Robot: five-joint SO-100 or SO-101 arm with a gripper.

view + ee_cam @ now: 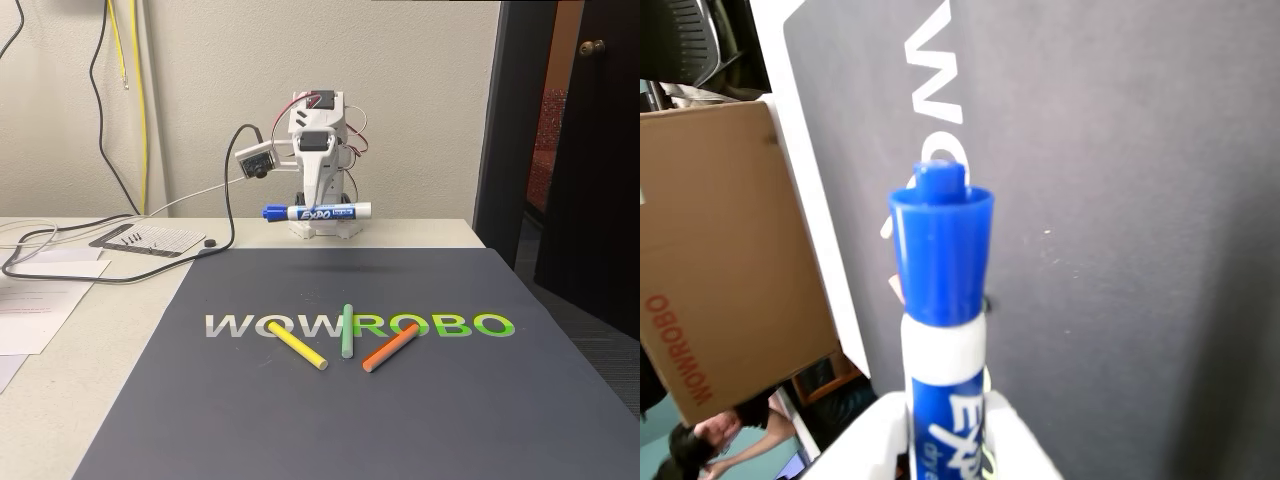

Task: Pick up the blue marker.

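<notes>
Above dark mat at frame centre, pincer clamped on lifted blue marker; pick-up seemingly done, next only steady holding.

Landmark = dark mat: its front and right parts are bare, so free passage there, and the strip at its far edge under the lifted blue marker is bare too. Mid-mat, three sticks lie low on the lettering: yellow stick, green stick, orange stick, close together w/ narrow gaps between. Left of mat, black cable and papers clutter the table; in wrist view a cardboard box stands beyond the mat's edge.
</notes>
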